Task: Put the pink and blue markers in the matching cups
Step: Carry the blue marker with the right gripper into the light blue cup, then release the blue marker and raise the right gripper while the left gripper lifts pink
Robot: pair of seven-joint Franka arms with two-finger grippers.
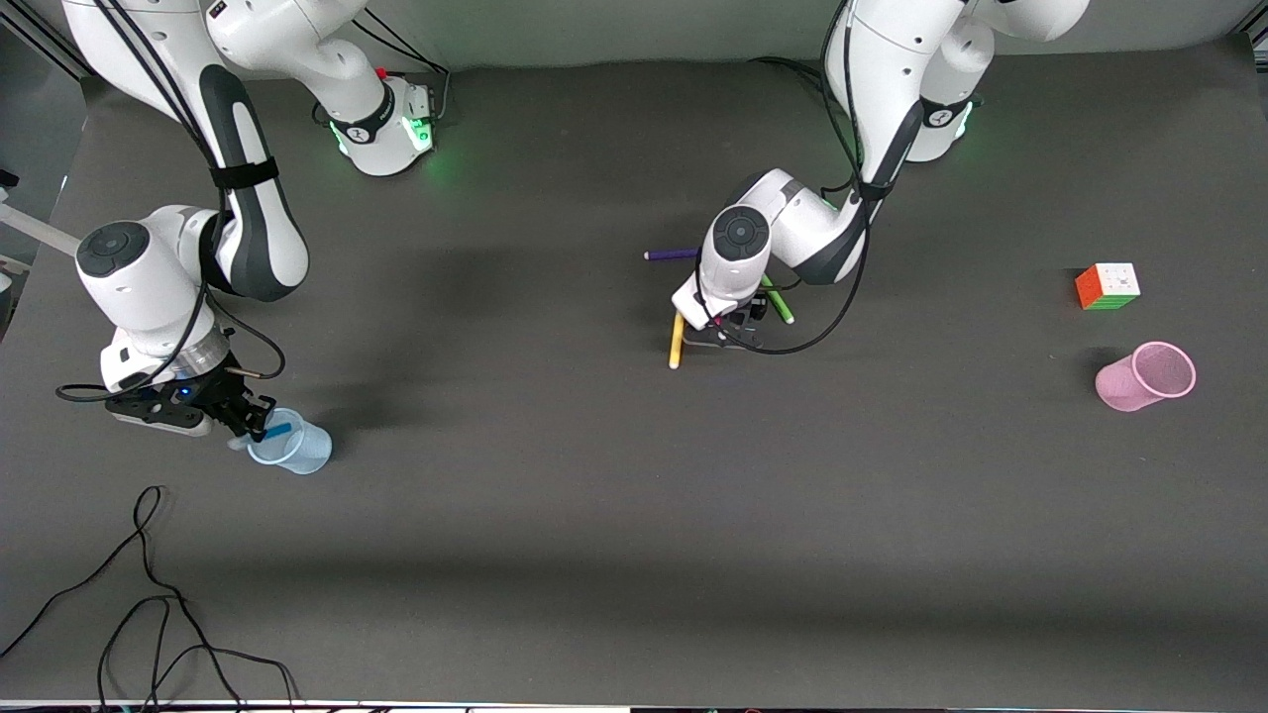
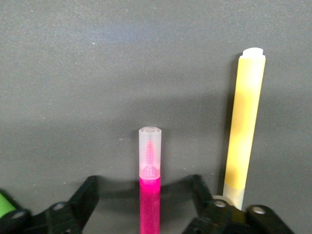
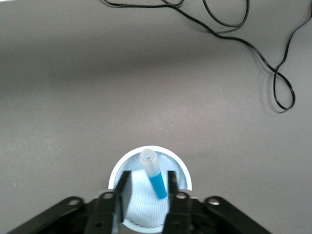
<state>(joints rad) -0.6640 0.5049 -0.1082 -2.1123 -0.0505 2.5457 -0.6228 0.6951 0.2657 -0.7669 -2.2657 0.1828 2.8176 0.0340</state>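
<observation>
The right tool (image 1: 260, 424) hangs over the blue cup (image 1: 293, 448), which stands upright on the dark surface (image 1: 555, 515) toward the right arm's end. In the right wrist view, its fingers (image 3: 171, 187) stand a little apart on either side of the blue marker (image 3: 155, 176) with small gaps showing, so they are spread and not pinching it. The marker leans tilted inside the cup, clear cap end up, its tip rising above the rim.

The left tool (image 1: 731, 329) is low at the middle of the surface, among a cluster of pens. The left wrist view shows its fingers (image 2: 85, 200) spread wide on both sides of the pink marker (image 2: 149, 187), which lies flat on the surface between them with its clear cap pointing away from the tool; neither finger touches it. The yellow pen (image 1: 677, 342) lies just beside the pink marker, roughly parallel to it. A green pen (image 1: 779, 300) pokes out from under the left arm's wrist, and a purple pen (image 1: 672, 254) lies farther from the front camera than the yellow one.

The pink cup (image 1: 1146, 375) stands upright toward the left arm's end, well apart from the pens. A puzzle cube (image 1: 1108, 285) sits near it, farther from the front camera. Loose black cables (image 1: 149, 584) trail across the surface nearer to the front camera than the blue cup.
</observation>
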